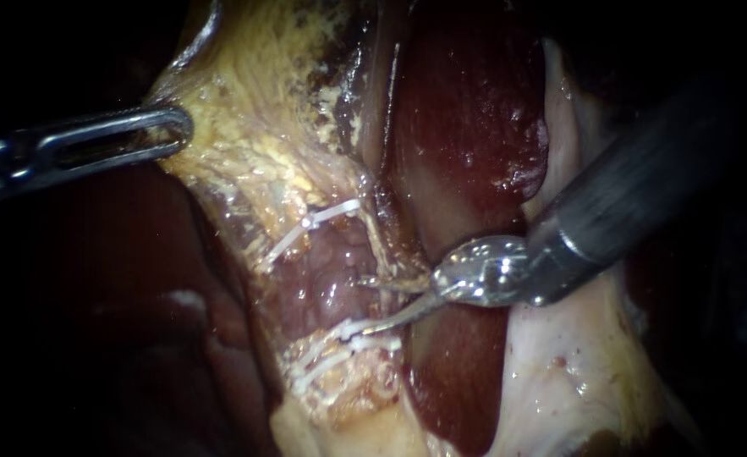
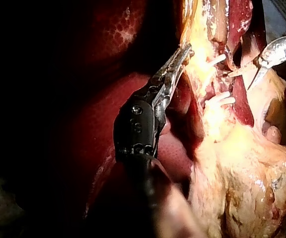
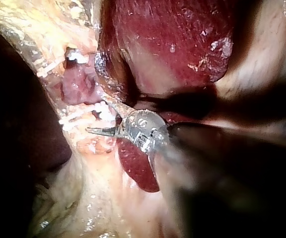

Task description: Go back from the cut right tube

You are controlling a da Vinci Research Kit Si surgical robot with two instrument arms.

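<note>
Step in hand: withdrawal from the clipped tube (image 1: 332,279). My right instrument (image 1: 381,305) has its 2 thin blades parted with nothing between them, tips just beside the lower clips (image 1: 343,338). The tube lies between those and the upper clip (image 1: 314,220): lumpy, purple-pink, wet. I cannot make out the cut itself. My left instrument (image 1: 157,131) is clamped on yellow fatty tissue (image 1: 246,152), which is granular and stringy. Next move, as I judge it: back out along the shaft's own line, snagging neither the white clips nor the glossy dark-red liver (image 1: 466,118).

Dark red liver (image 1: 466,127), yellow tissue (image 1: 246,152), white clips (image 1: 331,216), silvery right instrument (image 1: 363,306)
</note>
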